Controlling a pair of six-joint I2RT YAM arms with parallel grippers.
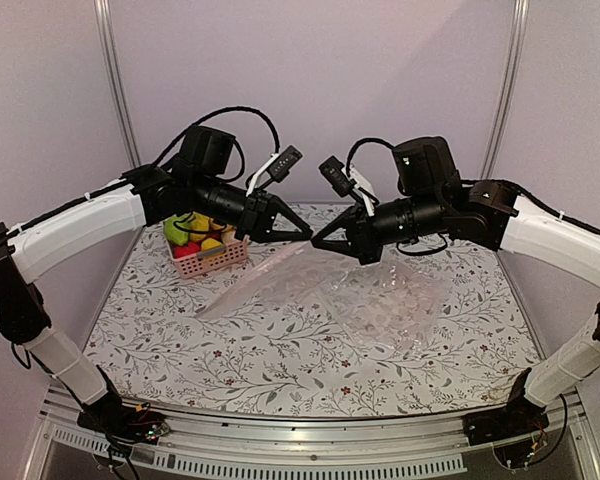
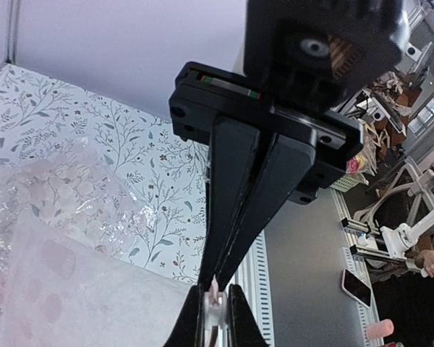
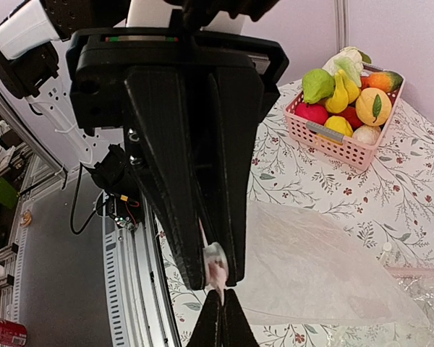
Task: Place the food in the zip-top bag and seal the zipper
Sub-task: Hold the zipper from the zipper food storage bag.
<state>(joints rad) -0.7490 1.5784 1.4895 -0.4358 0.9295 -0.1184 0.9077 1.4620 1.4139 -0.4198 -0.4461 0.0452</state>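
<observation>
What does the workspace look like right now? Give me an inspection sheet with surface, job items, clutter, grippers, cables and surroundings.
Surface: floral-patterned table, no spills seen.
Job's things: zip-top bag raised at one edge by its zipper; food piled in the pink basket, none seen in the bag.
Clutter: crinkled clear bag lying beside the zip-top bag.
Grippers: left gripper and right gripper meet tip to tip, both shut on the zipper.
Cables: black cables arch over both wrists, off the table.
Surroundings: lilac walls; red can at the edge of the grey surface beside the table.
</observation>
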